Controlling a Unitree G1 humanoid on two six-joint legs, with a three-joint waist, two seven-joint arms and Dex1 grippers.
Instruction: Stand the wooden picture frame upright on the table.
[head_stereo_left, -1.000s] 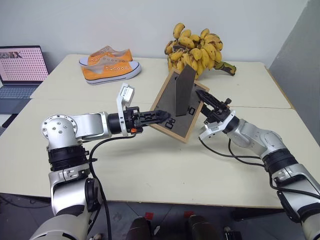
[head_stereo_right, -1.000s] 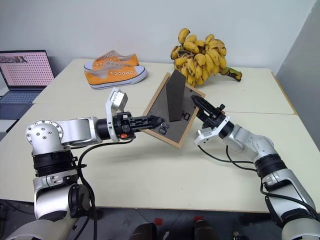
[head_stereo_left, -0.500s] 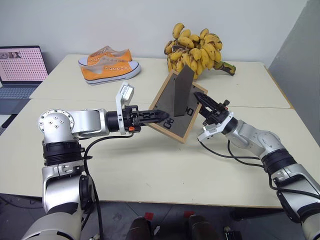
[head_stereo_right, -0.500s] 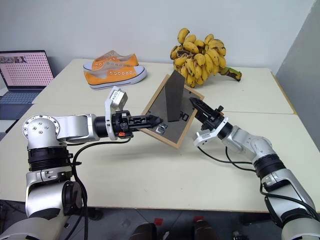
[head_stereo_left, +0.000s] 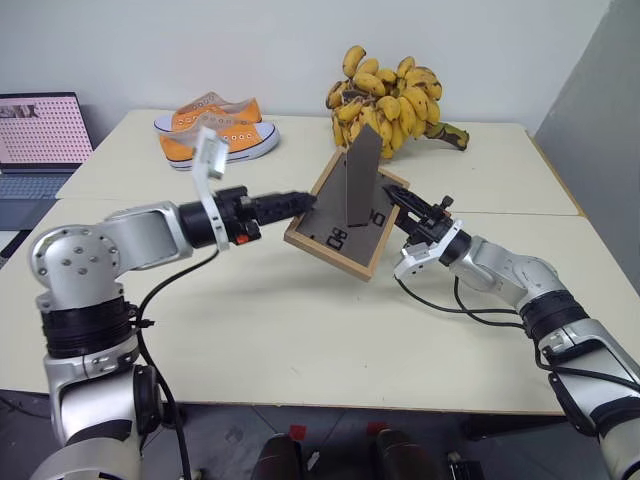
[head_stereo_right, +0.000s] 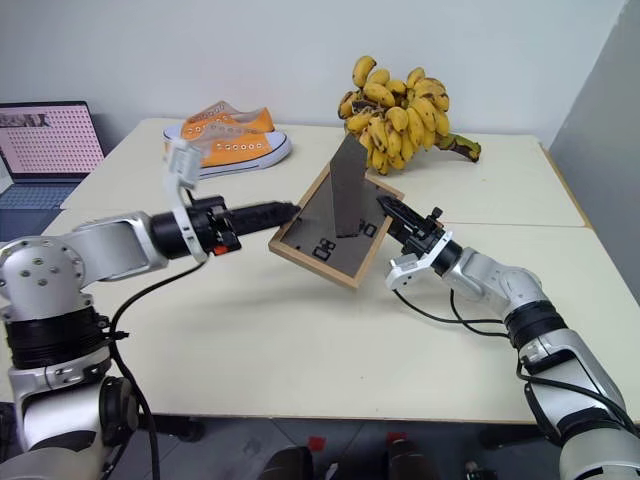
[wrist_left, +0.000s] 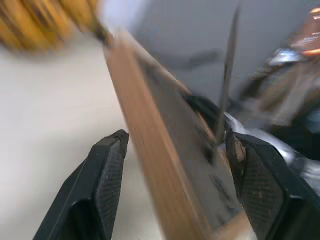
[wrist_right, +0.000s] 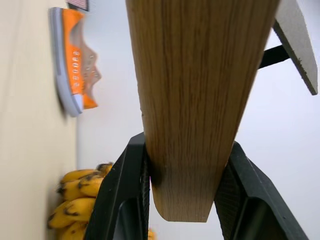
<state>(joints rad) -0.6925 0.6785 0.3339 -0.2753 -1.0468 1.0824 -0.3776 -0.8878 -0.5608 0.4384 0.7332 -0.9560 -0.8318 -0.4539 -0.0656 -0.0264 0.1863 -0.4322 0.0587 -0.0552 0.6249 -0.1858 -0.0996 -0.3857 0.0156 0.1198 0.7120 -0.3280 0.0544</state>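
We see the wooden picture frame (head_stereo_left: 343, 218) held above the table (head_stereo_left: 300, 330), tilted, with its dark grey-brown back and light-wood border turned toward us. Its fold-out stand (head_stereo_left: 362, 180) juts out from the back as a tall dark wedge, and small black clips sit near the lower edge of the backing. We can read no writing on it.

Our right gripper (head_stereo_left: 416, 211) grips the frame's right edge: in the right wrist view both black fingers (wrist_right: 131, 200) press against the two faces of the wooden border. Our left gripper (head_stereo_left: 300, 203) points at the frame's left edge with its fingers (wrist_left: 102, 187) spread wide on either side of the wood, not touching it.

Farther back on the table lies a pair of orange sneakers (head_stereo_left: 215, 133) with white soles, and to their right a large bunch of bananas (head_stereo_left: 390, 95), just behind the frame's top. Off the table's far left corner stands an open laptop (head_stereo_left: 40, 140), its screen showing a pink dotted pattern we cannot read.
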